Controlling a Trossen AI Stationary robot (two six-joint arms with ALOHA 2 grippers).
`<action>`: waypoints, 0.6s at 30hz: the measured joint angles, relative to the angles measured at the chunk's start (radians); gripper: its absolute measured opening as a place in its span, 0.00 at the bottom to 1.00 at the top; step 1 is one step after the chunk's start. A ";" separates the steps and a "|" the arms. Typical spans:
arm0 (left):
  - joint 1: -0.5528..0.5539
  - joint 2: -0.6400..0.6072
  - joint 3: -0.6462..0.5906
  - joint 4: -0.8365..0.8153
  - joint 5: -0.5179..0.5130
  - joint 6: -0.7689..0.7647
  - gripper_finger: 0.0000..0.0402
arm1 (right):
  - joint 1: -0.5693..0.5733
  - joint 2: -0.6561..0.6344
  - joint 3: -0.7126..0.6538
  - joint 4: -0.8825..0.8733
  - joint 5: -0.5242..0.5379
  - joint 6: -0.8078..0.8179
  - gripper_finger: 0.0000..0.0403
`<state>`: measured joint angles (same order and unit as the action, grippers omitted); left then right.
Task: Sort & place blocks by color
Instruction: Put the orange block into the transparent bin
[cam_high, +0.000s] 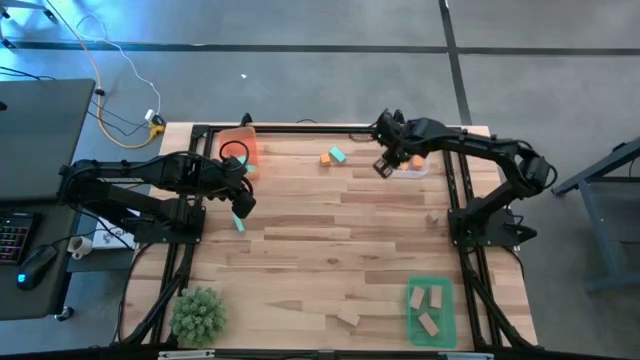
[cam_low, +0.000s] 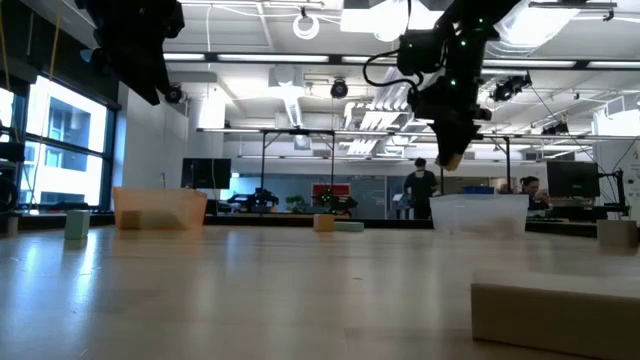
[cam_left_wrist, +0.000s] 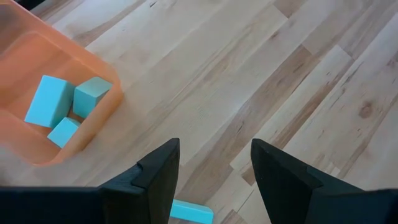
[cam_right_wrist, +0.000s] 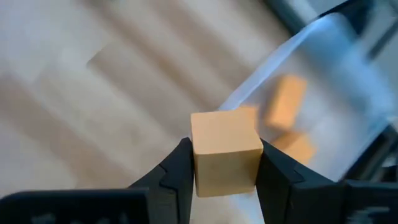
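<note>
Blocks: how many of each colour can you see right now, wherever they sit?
Teal blocks: 5
Orange blocks: 5 seen, one of them in the right gripper; the clear tray may hide more
Tan blocks: 5
Total: 15 visible

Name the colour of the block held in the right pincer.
Orange: the block sits clamped in the right pincer, clearest in the right wrist view.

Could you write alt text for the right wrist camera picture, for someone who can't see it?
The right tool grips an orange wooden block above the wooden table. Beyond it, a clear tray holds more orange blocks.
</note>
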<state>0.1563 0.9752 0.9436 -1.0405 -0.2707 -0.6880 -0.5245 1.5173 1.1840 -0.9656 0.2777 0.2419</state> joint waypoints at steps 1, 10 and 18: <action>0.000 0.000 0.000 0.000 -0.001 0.000 0.46 | -0.013 0.000 0.001 0.015 0.021 -0.008 0.27; 0.000 0.000 0.000 0.000 -0.006 0.002 0.46 | -0.151 0.000 -0.089 0.107 0.062 0.005 0.27; 0.000 0.000 0.000 0.000 -0.033 0.003 0.46 | -0.201 0.000 -0.225 0.182 -0.028 0.066 0.27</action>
<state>0.1566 0.9750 0.9436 -1.0409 -0.3036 -0.6853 -0.7253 1.5173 0.9592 -0.7834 0.2497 0.3078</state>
